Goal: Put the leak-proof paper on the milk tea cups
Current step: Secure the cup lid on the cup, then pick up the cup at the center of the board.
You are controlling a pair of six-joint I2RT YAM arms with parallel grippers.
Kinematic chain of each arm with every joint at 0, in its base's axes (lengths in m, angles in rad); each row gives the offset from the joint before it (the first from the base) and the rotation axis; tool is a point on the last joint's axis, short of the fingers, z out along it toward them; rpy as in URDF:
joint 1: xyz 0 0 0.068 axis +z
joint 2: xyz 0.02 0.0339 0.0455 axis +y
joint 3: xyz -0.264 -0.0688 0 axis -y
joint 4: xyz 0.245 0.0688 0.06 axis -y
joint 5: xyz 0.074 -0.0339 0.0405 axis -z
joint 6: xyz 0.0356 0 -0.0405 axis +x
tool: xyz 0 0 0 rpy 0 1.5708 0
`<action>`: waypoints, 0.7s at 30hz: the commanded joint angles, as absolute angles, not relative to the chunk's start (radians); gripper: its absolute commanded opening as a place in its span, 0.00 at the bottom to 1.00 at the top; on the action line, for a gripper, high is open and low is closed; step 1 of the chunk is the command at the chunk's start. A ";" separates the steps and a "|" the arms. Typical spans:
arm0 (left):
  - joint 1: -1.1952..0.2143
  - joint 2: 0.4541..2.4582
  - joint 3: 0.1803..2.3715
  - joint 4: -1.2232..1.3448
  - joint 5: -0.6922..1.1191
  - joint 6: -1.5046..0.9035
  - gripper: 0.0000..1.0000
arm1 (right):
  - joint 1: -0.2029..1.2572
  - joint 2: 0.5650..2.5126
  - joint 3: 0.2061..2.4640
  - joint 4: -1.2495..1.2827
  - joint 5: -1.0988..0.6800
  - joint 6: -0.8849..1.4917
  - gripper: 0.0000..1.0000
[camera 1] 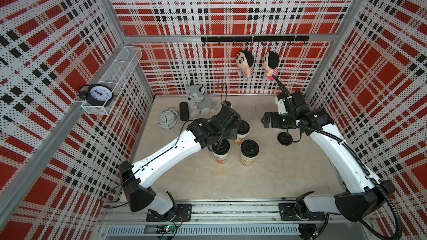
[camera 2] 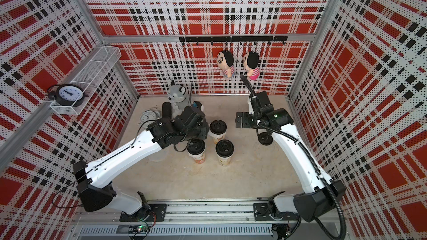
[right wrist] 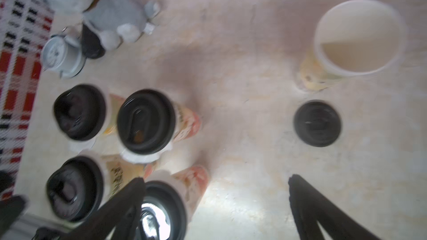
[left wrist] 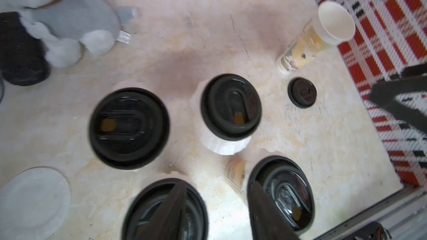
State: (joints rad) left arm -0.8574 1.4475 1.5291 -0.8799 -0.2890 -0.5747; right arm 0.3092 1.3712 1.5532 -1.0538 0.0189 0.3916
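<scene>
Four milk tea cups carry black lids (left wrist: 129, 128) (left wrist: 231, 107) (left wrist: 165, 211) (left wrist: 280, 192). Crinkled leak-proof paper (left wrist: 221, 146) sticks out under one lid. A fifth cup (right wrist: 358, 35) stands open, pale tea inside, with no paper on it. A whitish round stack of leak-proof paper (left wrist: 32, 204) lies on the table beside the lidded cups. My left gripper (left wrist: 218, 206) hangs open above the gap between two lidded cups, holding nothing. My right gripper (right wrist: 217, 195) is wide open and empty, one finger (right wrist: 129, 199) over a lidded cup (right wrist: 161, 211). Three lidded cups (camera 1: 249, 148) show in both top views.
A loose black lid (camera 1: 284, 138) lies on the table near the open cup, under the right arm. A grey plush toy (camera 1: 199, 101), a black cylinder (camera 1: 184, 111) and a white alarm clock (camera 1: 166, 119) stand at the back left. Plaid walls enclose the table.
</scene>
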 commanded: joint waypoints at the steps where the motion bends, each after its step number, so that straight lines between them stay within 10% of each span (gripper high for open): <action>1: -0.783 1.351 1.454 -0.781 -0.277 -0.569 0.56 | 0.214 1.450 1.600 -1.097 0.086 0.308 1.00; 21: -0.618 1.219 1.321 -0.764 -0.232 -0.545 0.75 | 0.087 1.827 1.810 -1.088 0.176 0.320 1.00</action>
State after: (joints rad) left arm -0.6273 1.2335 1.3243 -0.7906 -0.2420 -0.5644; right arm 0.0975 1.8095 1.7851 -1.0737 0.1303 0.3111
